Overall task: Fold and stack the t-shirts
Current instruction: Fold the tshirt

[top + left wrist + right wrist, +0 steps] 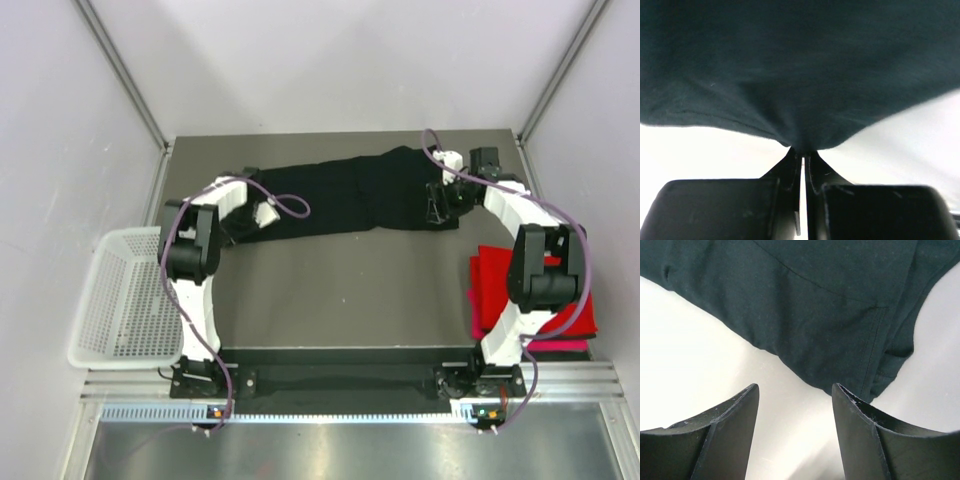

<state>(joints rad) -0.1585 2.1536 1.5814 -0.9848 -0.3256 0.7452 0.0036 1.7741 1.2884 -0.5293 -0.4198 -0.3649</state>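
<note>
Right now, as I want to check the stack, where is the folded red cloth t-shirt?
Top view: the folded red cloth t-shirt lies at the table's right edge atop a magenta shirt, partly hidden by the right arm.

Overhead light: diffuse and even; the bench (340, 290) reads mid-grey, with short, soft shadows under the arms.
Overhead sharpness: slightly soft, low detail.
Wrist exposure: bench blown out to near white behind the black t-shirt (800, 65).
Left pincer (802, 156): underexposed, near-silhouette.
Right pincer (796, 387): dark, edges crisp, scuffs legible.
Cloth detail: seams visible, weave faint.
</note>
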